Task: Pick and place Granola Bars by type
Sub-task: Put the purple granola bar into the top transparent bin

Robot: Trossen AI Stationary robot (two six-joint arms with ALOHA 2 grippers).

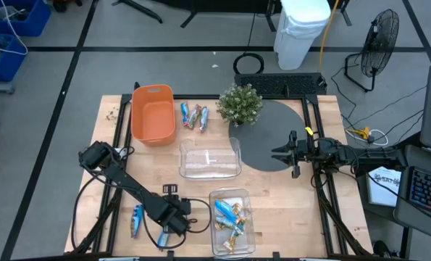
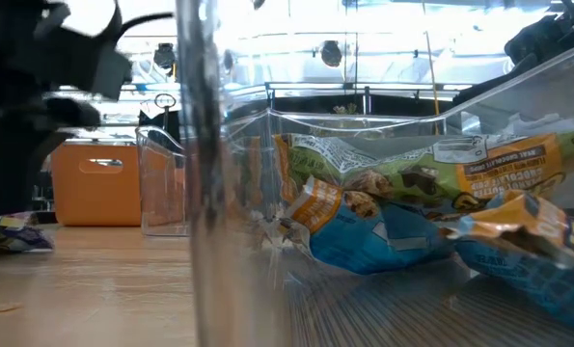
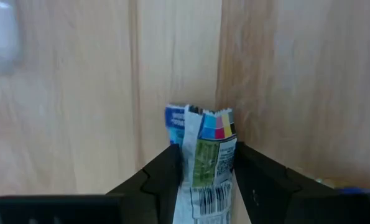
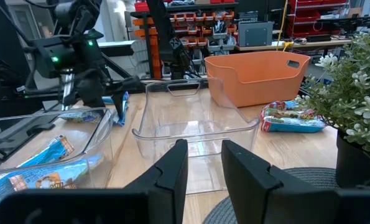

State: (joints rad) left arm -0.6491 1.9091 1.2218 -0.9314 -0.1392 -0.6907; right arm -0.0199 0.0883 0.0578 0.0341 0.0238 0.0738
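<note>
My left gripper (image 1: 164,233) stands near the table's front edge, pointing down and shut on a blue-and-green granola bar (image 3: 202,146). A second blue bar (image 1: 137,220) lies flat on the wood just left of it. Several blue and gold bars fill the near clear bin (image 1: 232,221). Three more bars (image 1: 192,116) lie beside the orange bin (image 1: 153,114). The middle clear bin (image 1: 210,158) holds nothing. My right gripper (image 4: 206,163) waits level over the grey mat (image 1: 273,134), open, with nothing between its fingers. My left gripper pinches the bar between its two fingers, which press on the wrapper's two long edges (image 3: 186,162). The fingers come from above and lie along the bar. The crimped end (image 3: 200,121) sticks out past the fingertips toward the table; whether it touches the wood I cannot tell.
A potted plant (image 1: 240,104) stands at the back, between the loose bars and the grey mat. The near clear bin sits close to the right of my left gripper. Bare wood lies between the bins and along the table's left side.
</note>
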